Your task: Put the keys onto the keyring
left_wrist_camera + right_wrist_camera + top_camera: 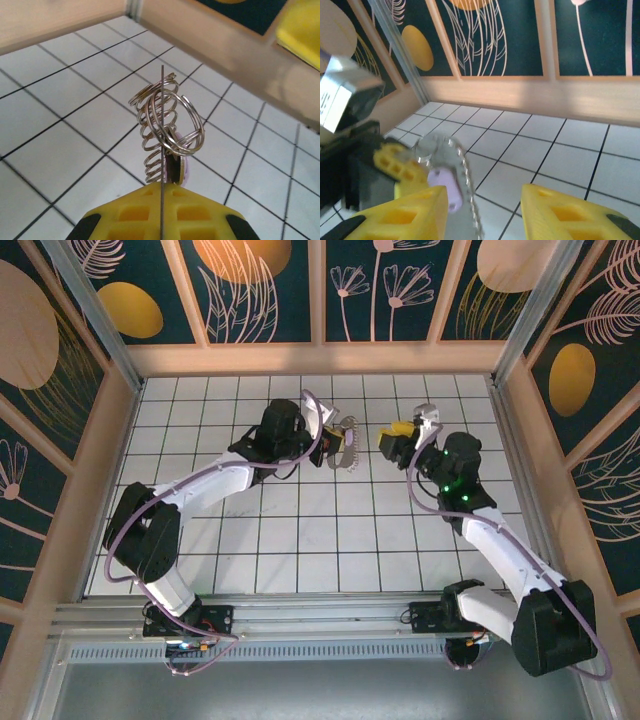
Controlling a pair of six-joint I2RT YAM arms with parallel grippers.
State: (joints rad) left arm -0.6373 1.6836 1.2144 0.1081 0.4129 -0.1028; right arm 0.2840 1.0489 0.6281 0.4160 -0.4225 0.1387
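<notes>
Lilac key (pixel 445 187) sits against the keyring (pixel 165 130) pinched by the left pincer (pixel 330 447); the partly open right pincer (pixel 485 200) might knock it loose.

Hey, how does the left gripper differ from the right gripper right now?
The left gripper is shut on the keyring, pinching its thin grey plate. The right gripper is open, with its fingers spread and clamping nothing. In the top view the left gripper points rightward and the right gripper leftward, so they face each other. Both have yellow fingers and hover above the white tiled floor.
</notes>
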